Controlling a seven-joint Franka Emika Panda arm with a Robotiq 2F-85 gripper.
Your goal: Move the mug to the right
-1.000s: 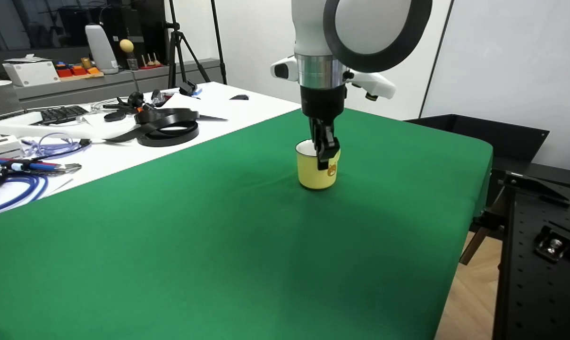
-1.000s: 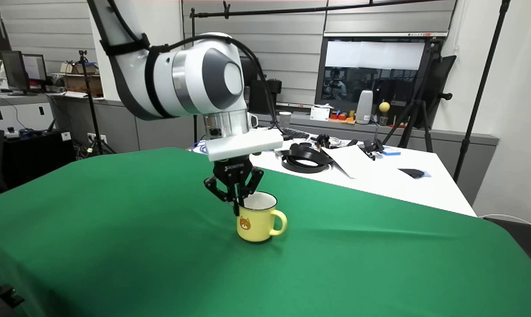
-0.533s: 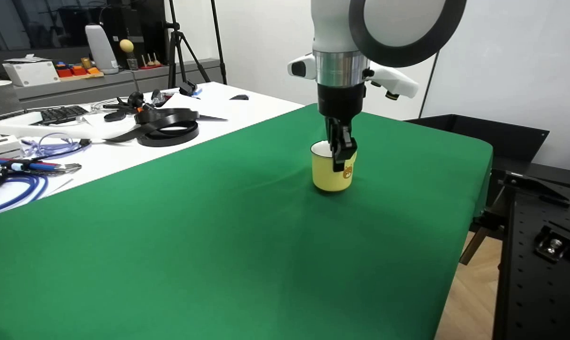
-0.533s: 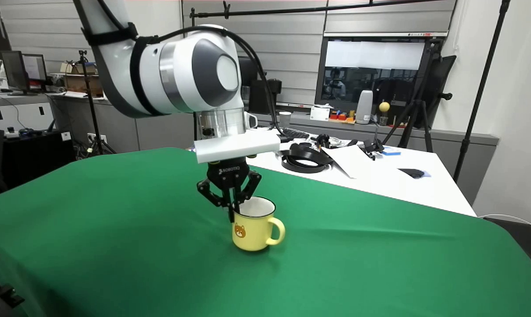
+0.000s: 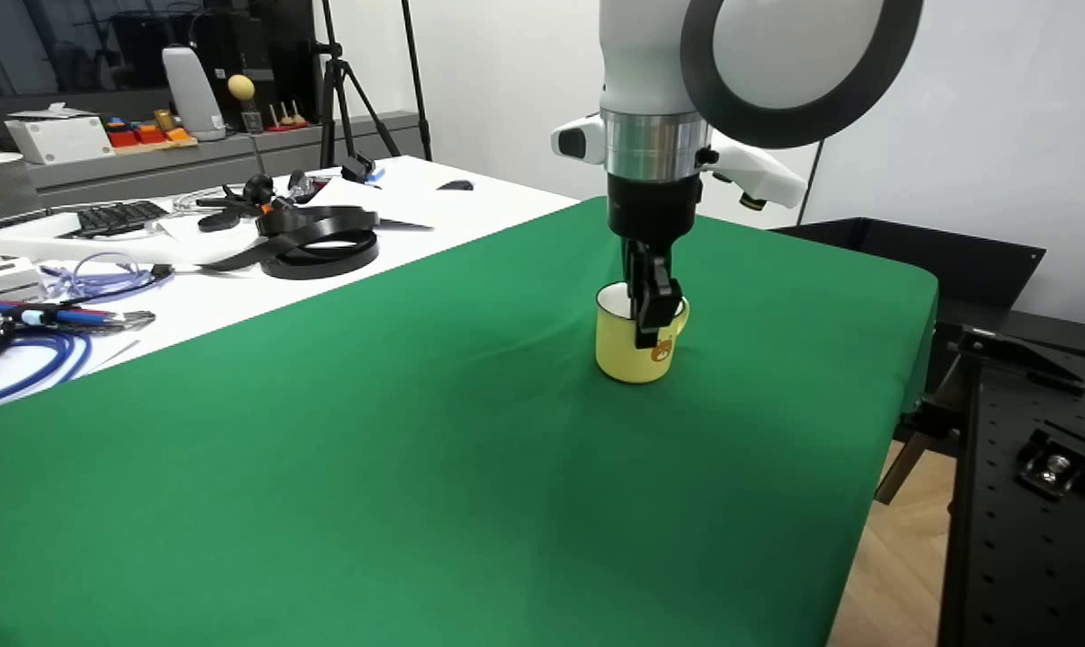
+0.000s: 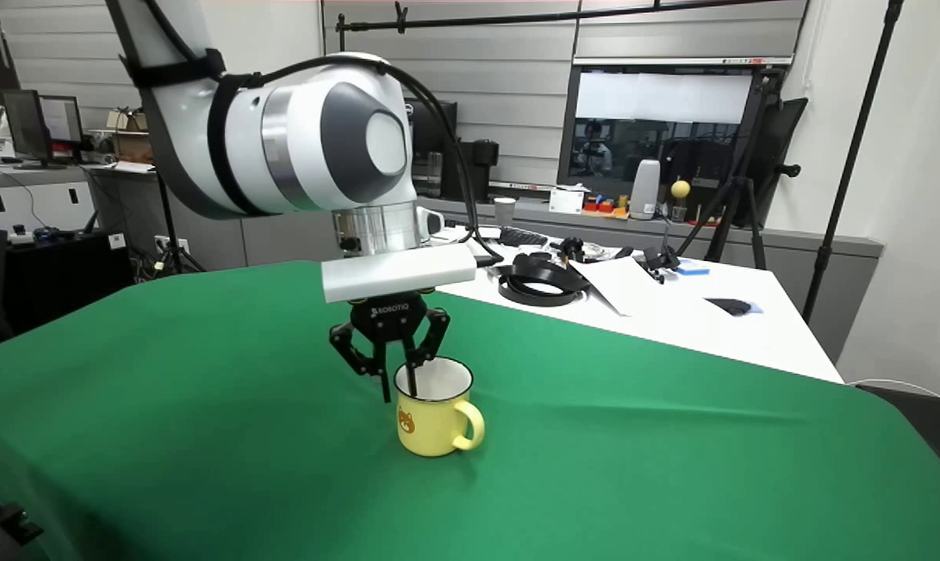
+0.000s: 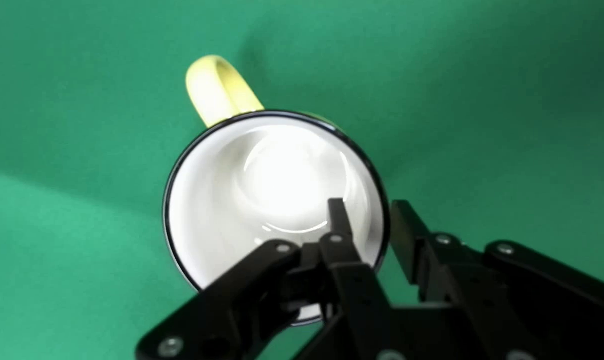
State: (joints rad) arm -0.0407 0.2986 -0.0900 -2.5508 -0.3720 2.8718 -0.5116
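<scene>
– Where was the mug seen?
– Upright on the desk, beneath the gripper.
– And how were the fingers set?
– A narrow gap was shown; the mug's rim was straddled, one finger inside, one just outside.

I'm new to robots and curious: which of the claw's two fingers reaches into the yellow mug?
The finger nearer the handle reaches into the mug; the other finger hangs outside it.
</scene>
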